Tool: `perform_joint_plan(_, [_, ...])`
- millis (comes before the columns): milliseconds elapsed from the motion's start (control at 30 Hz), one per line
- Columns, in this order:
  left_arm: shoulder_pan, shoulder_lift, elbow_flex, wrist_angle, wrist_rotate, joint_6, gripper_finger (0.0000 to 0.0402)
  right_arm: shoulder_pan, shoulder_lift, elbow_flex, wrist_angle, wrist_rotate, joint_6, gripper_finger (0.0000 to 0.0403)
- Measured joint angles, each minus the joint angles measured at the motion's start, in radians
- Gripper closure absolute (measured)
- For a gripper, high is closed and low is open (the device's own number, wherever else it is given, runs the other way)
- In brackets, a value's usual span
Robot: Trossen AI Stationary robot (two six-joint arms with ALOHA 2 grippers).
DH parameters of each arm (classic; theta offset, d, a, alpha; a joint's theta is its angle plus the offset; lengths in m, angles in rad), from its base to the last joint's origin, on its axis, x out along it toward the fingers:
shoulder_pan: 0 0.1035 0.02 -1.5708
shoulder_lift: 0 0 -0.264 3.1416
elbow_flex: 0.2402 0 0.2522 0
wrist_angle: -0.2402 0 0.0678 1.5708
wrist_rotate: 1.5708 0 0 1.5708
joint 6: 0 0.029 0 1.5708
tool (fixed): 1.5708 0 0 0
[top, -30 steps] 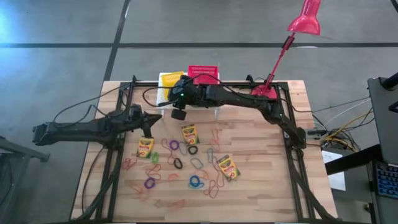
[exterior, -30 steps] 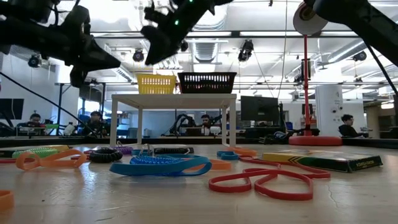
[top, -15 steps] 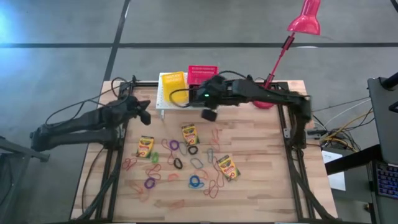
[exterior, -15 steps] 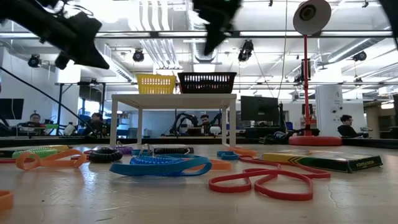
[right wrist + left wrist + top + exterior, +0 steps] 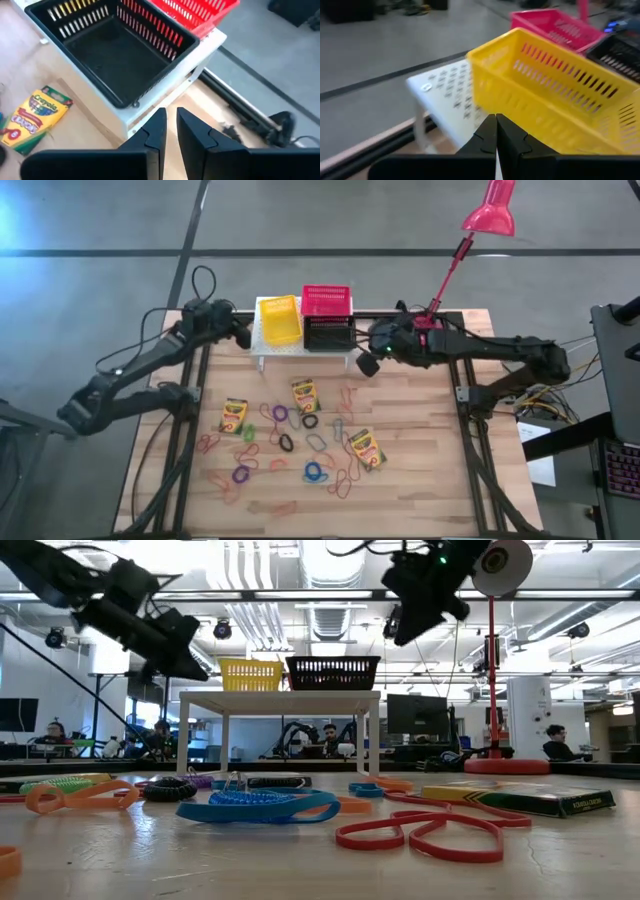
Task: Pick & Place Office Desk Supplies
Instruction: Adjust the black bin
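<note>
A yellow basket, a red basket and a black basket stand on a white perforated stand at the table's far edge. Three crayon boxes lie flat on the wood among several coloured elastic loops. My left gripper hovers shut just left of the yellow basket. My right gripper hovers beside the stand's right end, near the black basket, its fingers a narrow gap apart. Both are empty.
A red desk lamp stands with its base at the far right of the table, close behind my right arm. A dark metal frame runs along the table's sides. In the low view, loops lie in the foreground.
My left gripper has drawn back from above the left crayon box toward the table's far left, ending beside the yellow basket. My right gripper has swung from in front of the yellow basket toward the table's right, past the stand's right end. The supplies have stayed put.
</note>
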Motion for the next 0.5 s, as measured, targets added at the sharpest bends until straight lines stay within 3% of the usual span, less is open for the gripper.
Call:
perform_joint_plan(133, [0.002,0.083,0.000,0.128,0.066,0.012,0.0399,-0.005,-0.038,-0.111,0.087,-0.001,0.030,0.0365])
perform_joint_plan(500, [0.002,0.193,0.000,0.323,0.069,0.010,0.0399,-0.039,-0.046,-0.214,0.128,-0.009,0.076,0.0365])
